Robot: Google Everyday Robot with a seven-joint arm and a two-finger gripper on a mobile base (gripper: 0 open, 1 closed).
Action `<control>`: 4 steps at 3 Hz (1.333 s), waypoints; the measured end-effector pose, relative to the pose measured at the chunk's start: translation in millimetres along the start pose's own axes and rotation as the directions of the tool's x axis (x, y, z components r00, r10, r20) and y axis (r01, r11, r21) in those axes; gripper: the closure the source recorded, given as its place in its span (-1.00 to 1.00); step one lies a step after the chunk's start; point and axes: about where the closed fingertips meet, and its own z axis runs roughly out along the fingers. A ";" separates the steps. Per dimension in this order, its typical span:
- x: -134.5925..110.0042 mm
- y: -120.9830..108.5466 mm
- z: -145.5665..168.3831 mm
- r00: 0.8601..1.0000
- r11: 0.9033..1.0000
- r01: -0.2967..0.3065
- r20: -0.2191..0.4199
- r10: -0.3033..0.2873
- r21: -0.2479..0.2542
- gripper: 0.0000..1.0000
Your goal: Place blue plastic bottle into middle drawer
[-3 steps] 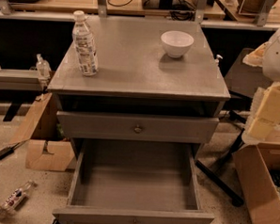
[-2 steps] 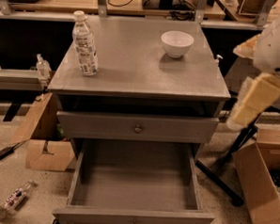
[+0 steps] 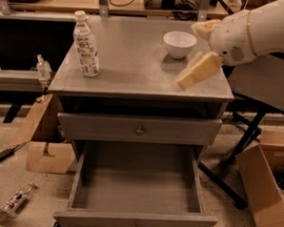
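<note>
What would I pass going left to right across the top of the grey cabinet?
First the blue plastic bottle → then the white bowl → then the robot's claw, hovering over the right front part of the cabinet top.

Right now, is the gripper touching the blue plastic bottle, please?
Apart: camera view shows bare cabinet top between gripper, near the bowl, and blue plastic bottle.

Blue plastic bottle [image 3: 86,45]: clear glossy plastic, white cap, printed label.
Tabletop [image 3: 135,67] and middle drawer [image 3: 137,189]: grey painted wood, matt and smooth.
Bowl [image 3: 179,43]: white, glossy.
End effector [image 3: 197,70], over the tabletop's right front near the bowl: cream matt casing.
Box [image 3: 259,188]: dull brown cardboard.
</note>
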 end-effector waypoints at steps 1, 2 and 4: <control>-45.0 -6.1 32.3 0.965 0.999 -0.039 0.261 0.031 0.026 -1.00; -81.2 -14.1 40.3 0.934 0.997 -0.050 0.358 0.023 0.067 -1.00; -86.2 -23.8 58.2 0.920 0.995 -0.066 0.390 0.030 0.079 -1.00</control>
